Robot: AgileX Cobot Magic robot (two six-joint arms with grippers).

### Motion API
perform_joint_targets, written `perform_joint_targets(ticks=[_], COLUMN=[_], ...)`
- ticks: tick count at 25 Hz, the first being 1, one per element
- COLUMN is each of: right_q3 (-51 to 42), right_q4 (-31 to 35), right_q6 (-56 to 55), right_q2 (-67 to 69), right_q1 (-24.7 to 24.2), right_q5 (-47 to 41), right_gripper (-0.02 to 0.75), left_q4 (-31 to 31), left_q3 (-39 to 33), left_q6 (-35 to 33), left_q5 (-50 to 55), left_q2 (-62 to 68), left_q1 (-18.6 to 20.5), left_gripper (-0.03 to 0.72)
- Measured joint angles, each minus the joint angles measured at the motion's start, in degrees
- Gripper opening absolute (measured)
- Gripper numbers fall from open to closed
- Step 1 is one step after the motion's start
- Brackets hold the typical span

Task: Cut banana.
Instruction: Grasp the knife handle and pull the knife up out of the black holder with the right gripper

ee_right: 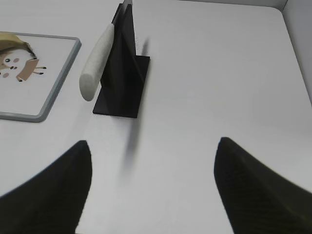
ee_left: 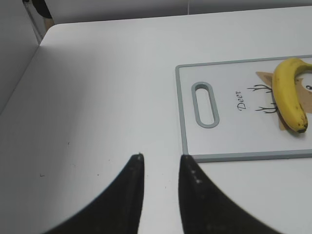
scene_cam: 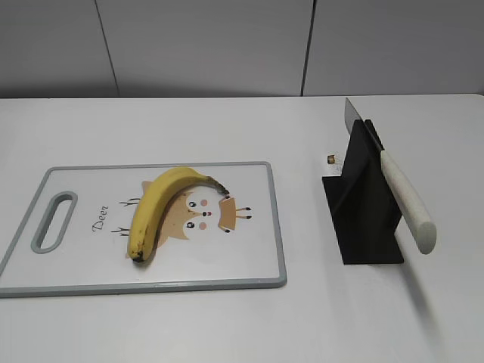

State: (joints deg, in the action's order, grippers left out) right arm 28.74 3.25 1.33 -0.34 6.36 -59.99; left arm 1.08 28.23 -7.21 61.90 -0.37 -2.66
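Observation:
The yellow banana [scene_cam: 155, 208] lies unpeeled on the white, grey-rimmed cutting board [scene_cam: 257, 227], curving over the deer print. It also shows in the left wrist view [ee_left: 287, 95] and at the edge of the right wrist view [ee_right: 14, 41]. A knife with a white handle [scene_cam: 404, 200] rests in a black stand [scene_cam: 367, 219] to the right of the board. My left gripper [ee_left: 161, 157] hangs over bare table by the board's near-left corner [ee_left: 229, 141], its fingers close together and empty. My right gripper [ee_right: 153, 144] is wide open and empty, short of the knife [ee_right: 96, 58] and stand [ee_right: 124, 73]. Neither gripper shows in the exterior view.
A small brass-coloured object [scene_cam: 330, 159] lies on the white table just left of the stand. The board's handle slot [ee_left: 204, 105] is at its left end. A grey wall runs behind the table, and the table's edges show in both wrist views.

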Motion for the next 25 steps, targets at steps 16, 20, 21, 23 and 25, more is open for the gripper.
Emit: perform_joint_targets(ticks=[16, 20, 21, 23, 25], right_q3=[8.5, 12.6, 13.5, 15.7, 17.8], right_q4=[0.2, 0.2, 0.2, 0.2, 0.2], right_q6=[0.0, 0.0, 0.0, 0.0, 0.0], right_q2=[8.8, 15.1, 16.6, 20.2, 24.1], right_q1=[0.0, 0.0, 0.0, 0.0, 0.0], right_q5=[-1.3, -1.9, -2.1, -3.9, -6.2], right_gripper=[0.589, 0.589, 0.589, 0.589, 0.589], left_q4=[-0.2, -0.2, -0.2, -0.2, -0.2], left_q3=[0.0, 0.0, 0.0, 0.0, 0.0], left_q6=[0.0, 0.0, 0.0, 0.0, 0.0], left_q5=[0.0, 0.0, 0.0, 0.0, 0.0], left_q2=[0.0, 0.0, 0.0, 0.0, 0.0], left_q1=[0.0, 0.0, 0.0, 0.0, 0.0], left_gripper=[0.234, 0.238, 0.243, 0.272, 0.347])
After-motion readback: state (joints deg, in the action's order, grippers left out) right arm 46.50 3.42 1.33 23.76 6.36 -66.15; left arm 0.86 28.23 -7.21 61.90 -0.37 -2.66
